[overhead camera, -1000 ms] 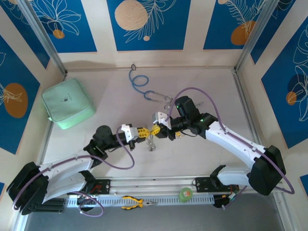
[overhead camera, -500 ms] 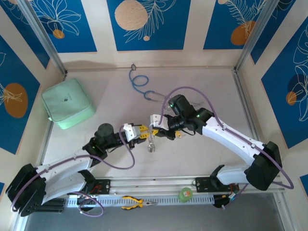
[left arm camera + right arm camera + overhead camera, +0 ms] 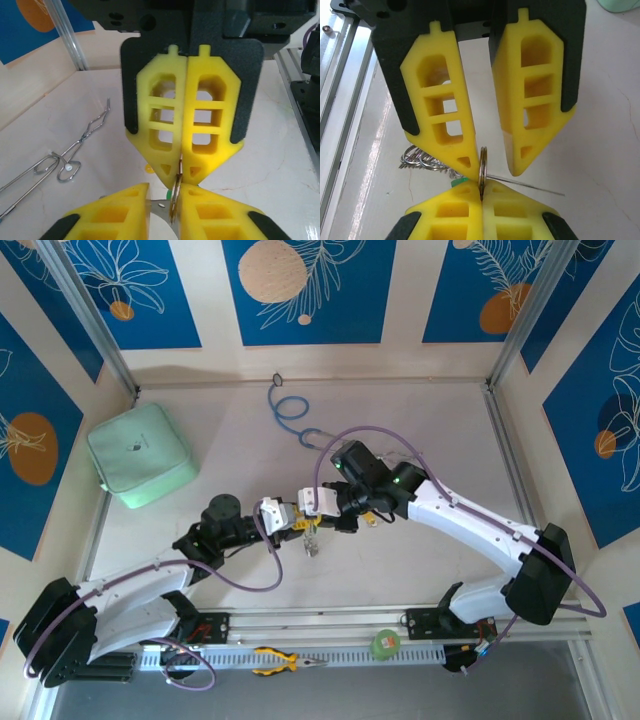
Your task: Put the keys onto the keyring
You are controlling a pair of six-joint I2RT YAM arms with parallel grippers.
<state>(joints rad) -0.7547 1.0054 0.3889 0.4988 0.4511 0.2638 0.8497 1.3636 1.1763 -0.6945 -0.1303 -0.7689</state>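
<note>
From my seat, the two grippers meet tip to tip over the middle of the table (image 3: pixel 420 410). The right gripper (image 3: pixel 481 189) has its yellow fingers (image 3: pixel 452 212) pressed together. They pinch the keyring (image 3: pixel 482 159), a thin metal split ring that I see edge-on, standing up out of the fingertips.

The left gripper (image 3: pixel 298 521) faces it from the other side, with its fingers (image 3: pixel 437 100) a little spread. The upper part of the ring sits in the gap between them. In the right wrist view the ring lies just beside the inner tip of one finger and clearly apart from the other. I cannot tell whether it actually touches the nearer one. The left wrist view shows the same ring as a narrow brass-coloured edge. It runs from the closed tips of the right gripper into the slot between the left gripper's own fingers.

A speck of green plastic with a short metal shank shows just beside the ring. I take it for the green-headed key (image 3: pixel 161 202), though it is mostly hidden by the fingers. A bunch of small silvery loops (image 3: pixel 422 159) hangs behind the right fingers. The metal earpieces of the stethoscope (image 3: pixel 75 150) rest well off to the side.
</note>
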